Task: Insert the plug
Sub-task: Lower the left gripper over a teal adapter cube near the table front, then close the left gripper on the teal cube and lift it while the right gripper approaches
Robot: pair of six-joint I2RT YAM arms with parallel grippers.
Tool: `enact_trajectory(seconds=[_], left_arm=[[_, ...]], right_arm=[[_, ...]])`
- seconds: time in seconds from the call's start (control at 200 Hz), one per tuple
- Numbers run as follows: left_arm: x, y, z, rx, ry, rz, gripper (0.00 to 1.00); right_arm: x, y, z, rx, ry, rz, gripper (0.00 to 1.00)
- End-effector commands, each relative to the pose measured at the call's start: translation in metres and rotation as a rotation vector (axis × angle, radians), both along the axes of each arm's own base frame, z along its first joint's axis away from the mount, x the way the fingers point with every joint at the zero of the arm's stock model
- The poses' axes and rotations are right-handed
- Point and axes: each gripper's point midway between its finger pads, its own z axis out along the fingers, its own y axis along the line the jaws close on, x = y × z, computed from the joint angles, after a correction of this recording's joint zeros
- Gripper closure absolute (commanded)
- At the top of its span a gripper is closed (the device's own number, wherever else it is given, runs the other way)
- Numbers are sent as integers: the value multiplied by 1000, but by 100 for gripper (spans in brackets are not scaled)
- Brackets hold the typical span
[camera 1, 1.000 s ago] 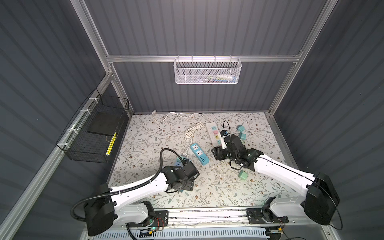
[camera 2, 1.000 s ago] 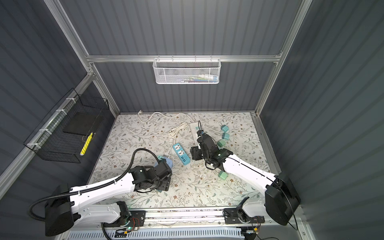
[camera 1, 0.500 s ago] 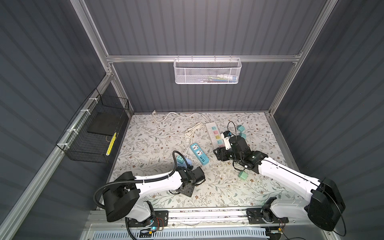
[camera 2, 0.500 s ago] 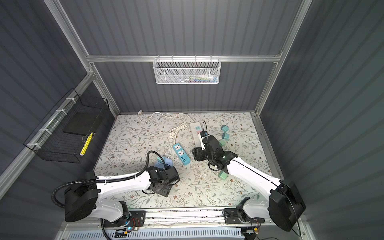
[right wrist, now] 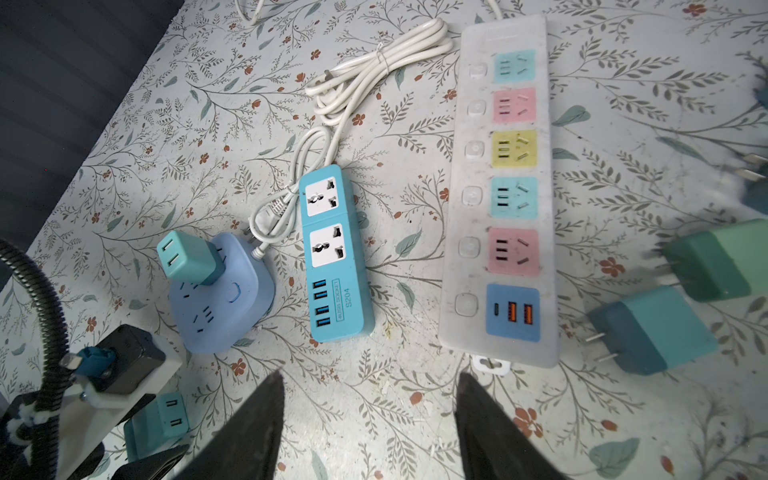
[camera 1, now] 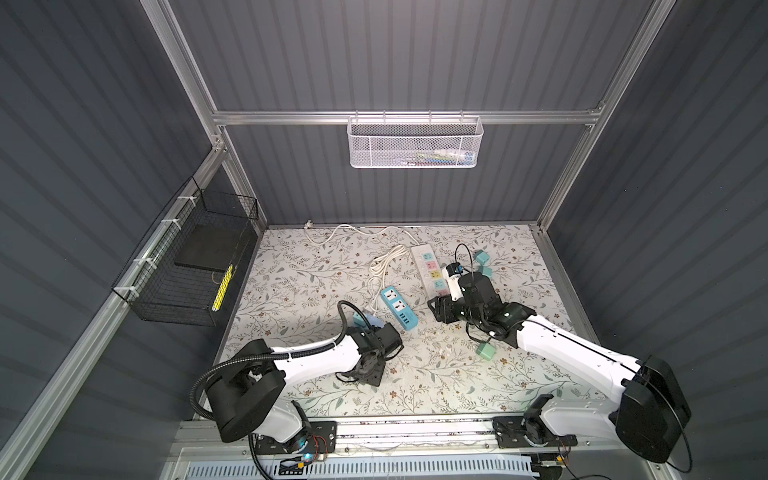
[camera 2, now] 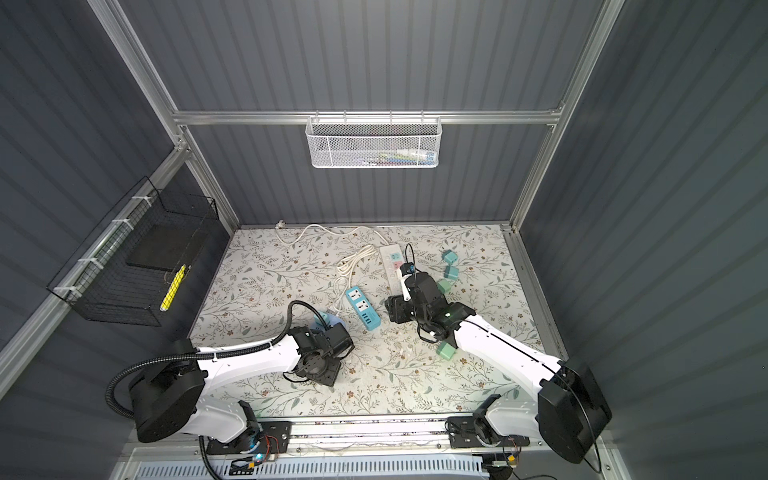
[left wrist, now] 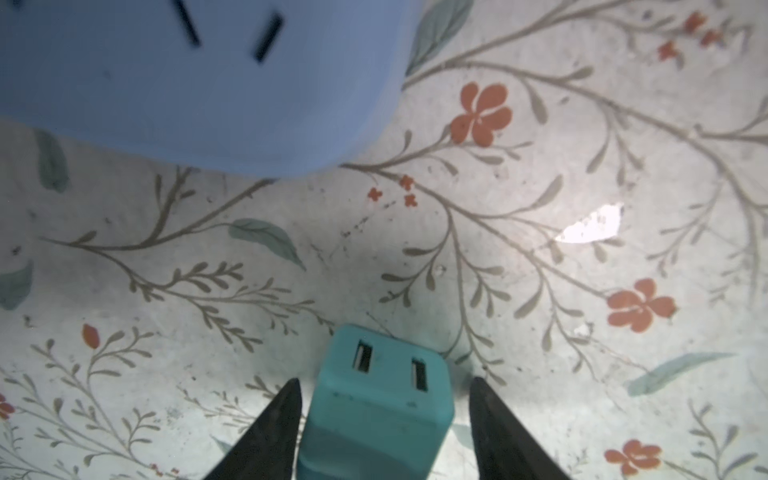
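Left gripper (left wrist: 385, 379) is down low on the near-left of the mat (left wrist: 540, 174). Its fingers are spread and sit either side of the plug (left wrist: 378, 415). There's a sliver of daylight at each flank, so it's bracketed, not pinched yet.

The plug is a small teal cube lying on the mat just near of the pale blue cube (left wrist: 187, 91), and mat shows between the two. Its twin USB face looks back at the wrist camera. The prongs are out of sight, presumably on the opposite face.

It should be light and rigid, hard glossy plastic that won't give. The risk looks like slip or twist, not breakage. The flat side walls are the place to take it, square and around mid-body, which leaves the prong end free. A corner grip would likely let it pivot when it's pushed into the slots.

The cube's slotted top shows in the left wrist view. Another plug (right wrist: 187, 257) is already seated in it.

Over to the right, the right gripper (right wrist: 370, 374) hovers with its fingers apart and nothing between them. It looks down on the blue strip (right wrist: 334, 257) and the white strip (right wrist: 498, 199). Spare plugs (right wrist: 652, 332) lie right of that.
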Motion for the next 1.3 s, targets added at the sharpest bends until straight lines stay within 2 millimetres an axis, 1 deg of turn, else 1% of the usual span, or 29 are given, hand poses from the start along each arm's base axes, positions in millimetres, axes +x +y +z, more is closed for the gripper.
enact_trajectory(seconds=[0.0, 0.18, 0.28, 0.38, 0.44, 0.575, 0.66, 0.75, 0.815, 0.886, 0.971, 1.041, 1.051, 1.091, 1.106, 1.186, 1.246, 1.291], left_arm=[[-8, 2, -3, -31, 31, 55, 39], [-14, 11, -4, -11, 40, 75, 37], [-15, 12, -7, -10, 42, 79, 39], [-15, 12, -8, -7, 43, 73, 48], [-14, 12, -7, -6, 40, 70, 56], [-5, 3, 2, -33, 2, 38, 65], [9, -15, 14, -80, -68, -29, 73], [29, -52, 36, -131, -206, -166, 77], [40, -82, 52, -172, -300, -270, 78], [49, -109, 67, -208, -385, -364, 79], [55, -135, 84, -263, -491, -471, 79], [59, -148, 100, -317, -587, -531, 78], [59, -149, 103, -324, -602, -543, 77], [59, -154, 114, -367, -662, -575, 76], [59, -157, 120, -389, -683, -585, 76], [55, -163, 140, -457, -762, -642, 74], [54, -164, 149, -474, -795, -673, 74], [52, -165, 150, -476, -802, -690, 74]], right_arm=[[0, -3, 1, -6, -7, -6, 35], [-1, -4, 2, -2, -10, -6, 35], [-1, -4, 2, -4, -10, -5, 36], [-2, -4, 1, -3, -5, -4, 36], [-2, -5, 0, -5, -3, -3, 37], [-5, -3, 1, 0, 5, 7, 37], [-10, 1, 1, 8, 24, 44, 37], [-17, 0, -4, 34, 75, 84, 39], [-22, -4, -7, 59, 115, 93, 42], [-30, -7, -5, 76, 139, 110, 43], [-44, -6, 2, 112, 160, 149, 44], [-52, -7, 7, 130, 169, 166, 47], [-57, -4, 7, 146, 185, 190, 47], [-64, 0, 7, 168, 211, 228, 48], [-68, 0, 15, 186, 193, 241, 48], [-79, 7, 19, 224, 223, 299, 50], [-83, 10, 21, 238, 239, 326, 50], [-86, 12, 21, 248, 252, 340, 49]])
